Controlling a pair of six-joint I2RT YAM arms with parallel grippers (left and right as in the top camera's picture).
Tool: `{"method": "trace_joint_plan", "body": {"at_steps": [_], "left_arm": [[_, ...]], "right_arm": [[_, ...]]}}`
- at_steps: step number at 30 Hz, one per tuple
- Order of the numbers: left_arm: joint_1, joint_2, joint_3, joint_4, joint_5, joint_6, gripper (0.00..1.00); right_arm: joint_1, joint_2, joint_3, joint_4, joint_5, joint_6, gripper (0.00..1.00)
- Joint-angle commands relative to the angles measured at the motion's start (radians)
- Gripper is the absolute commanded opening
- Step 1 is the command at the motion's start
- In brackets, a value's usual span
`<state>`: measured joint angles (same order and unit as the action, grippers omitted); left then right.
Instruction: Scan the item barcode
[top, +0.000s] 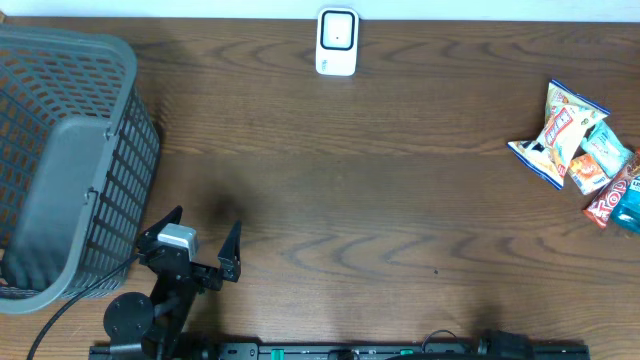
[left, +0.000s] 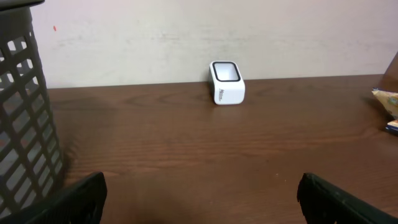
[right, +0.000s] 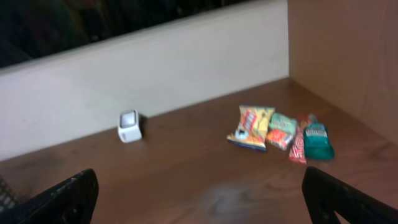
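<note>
Where the items sit: snack packets (top: 578, 150) bunched at 3 o'clock on the table (top: 380, 200) in the overhead view, touching and partly overlapping, close to the table edge.
Pile makeup: yellow-white bag (top: 562, 128) at the pile's 10 o'clock end; green packet (top: 608, 148) and orange packet (top: 587, 173) just beside it; red bar (top: 608, 198) and teal packet (top: 630, 210) at the 4 o'clock end, cut by the frame.
Pile, right wrist view: same cluster at 3 to 4 o'clock, lying flat near a brown side wall (right: 348, 62). Barcodes too small to tell.
Scanner: white scanner (top: 337, 42) at 12 o'clock overhead, against the far edge, upright, with a black-rimmed window on its top face. Well apart from the pile.
Scanner, left wrist view: dead ahead at 12 o'clock, close to the pale back wall (left: 186, 37).
Left claw: left claw (top: 200, 235) at 7 o'clock overhead, fingers spread wide with only bare wood between them. Well apart from both packets and scanner.
Right claw: right claw (right: 199, 186) doesn't show overhead. Its own camera has the two fingers (right: 62, 199) at the lower corners, 7 and 5 o'clock, standing wide apart and gripping nothing.
Basket: grey mesh basket (top: 60, 150) at 9 o'clock overhead, just beside the left claw. It fills the 9 o'clock side of the left wrist view.
</note>
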<state>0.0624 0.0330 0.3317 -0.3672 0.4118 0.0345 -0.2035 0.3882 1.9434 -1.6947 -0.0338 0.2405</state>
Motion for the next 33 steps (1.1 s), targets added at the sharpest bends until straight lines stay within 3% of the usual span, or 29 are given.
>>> {"method": "trace_joint_plan", "body": {"at_steps": [1, 12, 18, 22, 33], "left_arm": [[-0.004, -0.002, 0.006, 0.001, -0.005, 0.014, 0.98], [-0.004, -0.002, 0.006, 0.001, -0.005, 0.014, 0.98], [-0.004, -0.002, 0.006, 0.001, -0.005, 0.014, 0.98], [-0.004, -0.002, 0.006, 0.001, -0.005, 0.014, 0.98], [-0.004, -0.002, 0.006, 0.001, -0.005, 0.014, 0.98]], "right_arm": [[0.027, -0.034, -0.008, -0.003, -0.005, -0.010, 0.99], [0.080, -0.170, -0.078, 0.143, 0.051, -0.010, 0.99], [0.080, -0.287, -0.317, 0.403, 0.044, -0.005, 0.99], [0.075, -0.383, -0.556, 0.636, 0.027, 0.073, 0.99], [0.074, -0.381, -0.879, 0.887, 0.027, 0.089, 0.99]]}}
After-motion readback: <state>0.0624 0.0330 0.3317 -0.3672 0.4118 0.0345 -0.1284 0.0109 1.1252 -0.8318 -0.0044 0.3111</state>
